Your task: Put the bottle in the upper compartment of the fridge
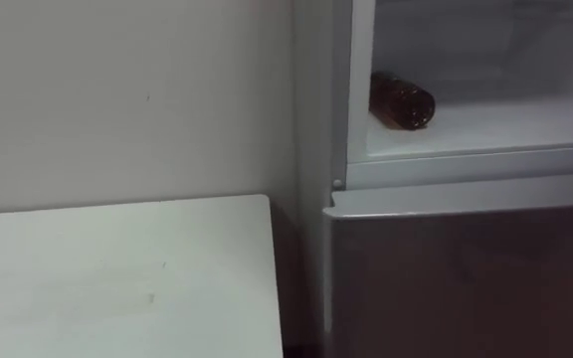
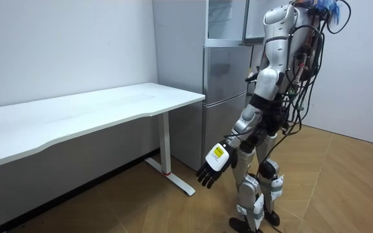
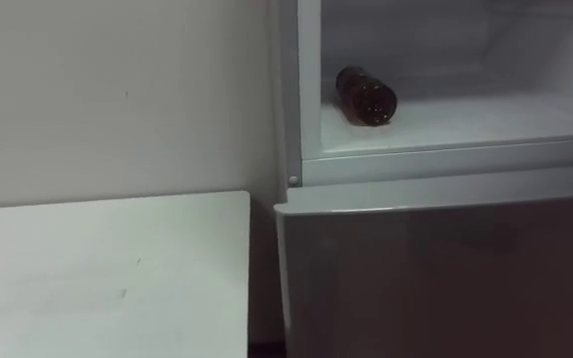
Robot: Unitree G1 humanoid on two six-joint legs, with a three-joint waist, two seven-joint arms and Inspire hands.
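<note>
A dark brown bottle (image 1: 401,100) lies on its side at the left end of the white shelf (image 1: 495,134) inside the open upper fridge compartment, its round end towards me. Nothing touches it. In the room view I stand close in front of the tall grey fridge (image 2: 225,97). My left hand (image 2: 214,165) hangs low beside my leg with relaxed fingers and holds nothing.
The lower fridge door (image 1: 466,268) below the shelf is closed. A white table (image 1: 117,278) stands against the wall just left of the fridge. Wooden floor (image 2: 342,194) lies behind me.
</note>
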